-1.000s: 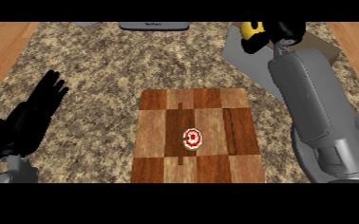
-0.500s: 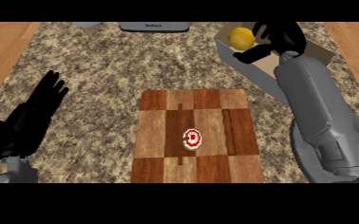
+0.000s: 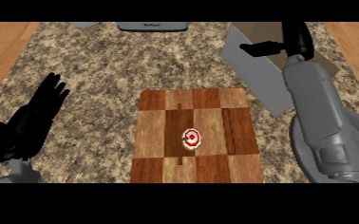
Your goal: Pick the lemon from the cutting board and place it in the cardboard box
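Wooden cutting board (image 3: 210,118): red-white target mark (image 3: 191,138); right hand (image 3: 293,46) over cardboard box (image 3: 254,66).

The counter (image 3: 105,66) fills most of the frame. The cutting board (image 3: 161,123) lies on it at lower centre, with a round mark (image 3: 191,138) at its middle. The cardboard box (image 3: 256,71) sits at upper right, behind and to the right of the board, its near corner close to the board's upper right corner. My right hand (image 3: 298,42) is over the box, and its forearm runs down the right side. My left hand (image 3: 35,118) rests at lower left, apart from the board. At the top edge a device (image 3: 153,26) sits behind the board, with another thing (image 3: 84,24) to its left.
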Controlling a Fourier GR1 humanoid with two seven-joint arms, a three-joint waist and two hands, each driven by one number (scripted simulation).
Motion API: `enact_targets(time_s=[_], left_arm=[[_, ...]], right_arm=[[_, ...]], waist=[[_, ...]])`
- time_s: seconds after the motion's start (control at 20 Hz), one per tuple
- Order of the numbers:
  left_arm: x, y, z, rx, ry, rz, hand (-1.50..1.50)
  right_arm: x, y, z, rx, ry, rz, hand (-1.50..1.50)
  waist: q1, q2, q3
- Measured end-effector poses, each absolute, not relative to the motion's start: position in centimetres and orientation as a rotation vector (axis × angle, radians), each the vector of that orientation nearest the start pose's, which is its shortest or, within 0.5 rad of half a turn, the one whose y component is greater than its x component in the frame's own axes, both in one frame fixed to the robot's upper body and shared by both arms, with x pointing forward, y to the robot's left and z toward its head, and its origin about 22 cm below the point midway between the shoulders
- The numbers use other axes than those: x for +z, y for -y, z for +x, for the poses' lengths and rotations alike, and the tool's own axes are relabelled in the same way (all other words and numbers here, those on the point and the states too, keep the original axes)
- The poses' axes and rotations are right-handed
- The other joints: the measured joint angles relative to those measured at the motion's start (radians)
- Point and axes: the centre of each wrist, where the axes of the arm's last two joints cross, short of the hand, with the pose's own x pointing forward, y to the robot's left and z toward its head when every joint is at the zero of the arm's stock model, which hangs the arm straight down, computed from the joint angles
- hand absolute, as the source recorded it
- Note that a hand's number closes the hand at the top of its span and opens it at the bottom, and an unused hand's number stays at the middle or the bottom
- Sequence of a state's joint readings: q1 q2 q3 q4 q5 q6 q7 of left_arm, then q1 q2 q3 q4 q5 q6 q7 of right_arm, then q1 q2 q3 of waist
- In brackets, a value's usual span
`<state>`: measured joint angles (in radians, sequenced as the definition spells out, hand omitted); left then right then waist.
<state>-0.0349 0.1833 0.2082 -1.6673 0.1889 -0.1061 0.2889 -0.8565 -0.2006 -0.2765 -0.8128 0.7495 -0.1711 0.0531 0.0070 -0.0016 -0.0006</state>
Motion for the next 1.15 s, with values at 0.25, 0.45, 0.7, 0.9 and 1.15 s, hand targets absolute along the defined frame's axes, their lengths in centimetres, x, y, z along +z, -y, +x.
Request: enact_targets(time_s=[0.25,0.45,0.7,0.9,1.15], left_arm=[[5.4,-31.9,24.5,0.046,1.441,0.057,0.0],[5.2,-31.9,24.8,0.046,1.439,0.059,0.0],[4.9,-31.9,24.5,0.042,1.443,0.062,0.0],[5.1,-31.9,24.5,0.045,1.436,0.057,0.0],[5.3,-31.8,24.5,0.046,1.438,0.049,0.0]], right_arm=[[11.8,27.0,42.4,0.232,1.623,-0.726,-1.5],[12.5,30.7,41.4,0.121,1.633,-0.695,-1.5],[12.9,35.7,39.5,0.051,1.645,-0.656,-1.5],[12.9,39.2,38.0,0.068,1.658,-0.624,-1.5],[13.1,42.2,36.8,0.084,1.669,-0.617,-1.5]], waist=[[-0.006,0.0,0.001],[-0.009,0.0,0.001],[-0.007,0.001,0.001],[-0.005,0.001,0.001],[-0.003,0.002,0.001]])
